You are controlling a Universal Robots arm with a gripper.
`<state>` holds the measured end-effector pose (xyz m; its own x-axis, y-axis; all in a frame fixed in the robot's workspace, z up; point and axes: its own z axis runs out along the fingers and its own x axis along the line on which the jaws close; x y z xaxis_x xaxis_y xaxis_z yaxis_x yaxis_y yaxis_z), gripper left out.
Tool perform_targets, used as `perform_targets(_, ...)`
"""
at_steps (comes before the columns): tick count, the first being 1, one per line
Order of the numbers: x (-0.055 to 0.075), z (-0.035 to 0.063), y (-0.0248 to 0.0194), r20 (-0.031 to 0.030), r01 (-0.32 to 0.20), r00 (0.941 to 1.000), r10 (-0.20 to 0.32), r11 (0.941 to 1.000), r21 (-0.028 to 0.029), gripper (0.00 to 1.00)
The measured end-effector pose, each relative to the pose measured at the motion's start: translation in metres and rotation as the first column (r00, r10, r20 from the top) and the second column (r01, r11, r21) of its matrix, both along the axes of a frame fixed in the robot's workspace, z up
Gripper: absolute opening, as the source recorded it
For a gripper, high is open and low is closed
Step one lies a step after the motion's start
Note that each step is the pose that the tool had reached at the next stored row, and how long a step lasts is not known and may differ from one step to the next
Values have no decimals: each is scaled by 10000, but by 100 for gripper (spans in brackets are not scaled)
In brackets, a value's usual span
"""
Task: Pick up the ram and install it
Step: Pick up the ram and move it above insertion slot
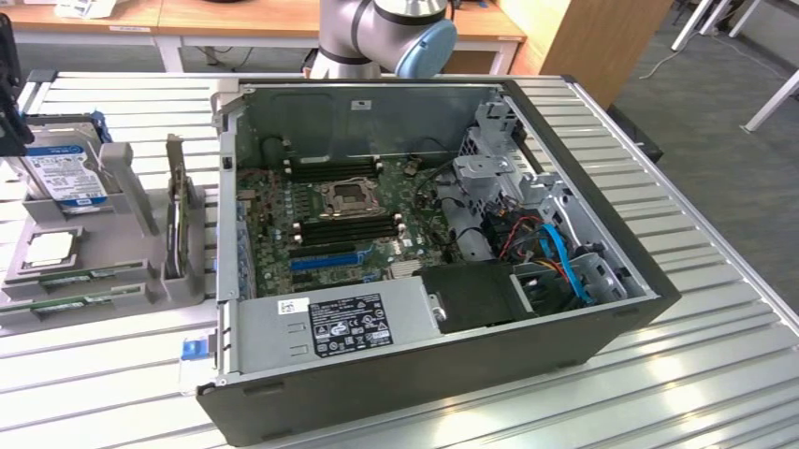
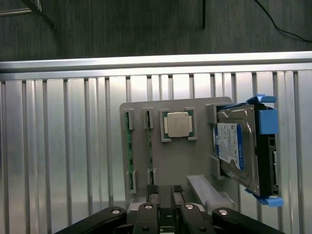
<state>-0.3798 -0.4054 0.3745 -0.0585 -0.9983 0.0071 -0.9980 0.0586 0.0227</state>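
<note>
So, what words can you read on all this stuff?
No text here can be read.
Hard drive label: print too blurred to read.
Power supply label: print too small.
White sticker beside it: too small.
Processor: no markings I can make out.

Table [image 1: 699, 393]: ribbed silver metal slats. Directly on it: open computer case [image 1: 500, 369], dark, lying on side, interior facing up, at centre. Grey fixture plate [image 2: 180, 163] flat on slats just beside case, toward exterior view's left; contact between them indeterminate. Fixture carries two ram sticks [image 2: 129, 141] on edge in slots, processor [image 2: 177, 124], hard drive [image 2: 234, 146]. Small blue-white item [image 1: 194, 349] on slats at case corner; identity unclear.
</note>
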Motion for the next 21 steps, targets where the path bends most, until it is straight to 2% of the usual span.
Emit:
perform_targets(5,0,0,0,0,0,10000,0,10000,11,24)
perform_targets(6,-1,-3,-1,2,-1,10000,1,10000,99,24)
perform_targets(7,0,-4,0,5,-1,10000,0,9997,242,24)
perform_targets(8,0,-5,0,8,0,10000,0,9994,360,24)
perform_targets(9,0,-5,0,8,1,10000,-1,9993,379,24)
perform_targets(21,0,-5,0,8,0,10000,0,9993,381,25)
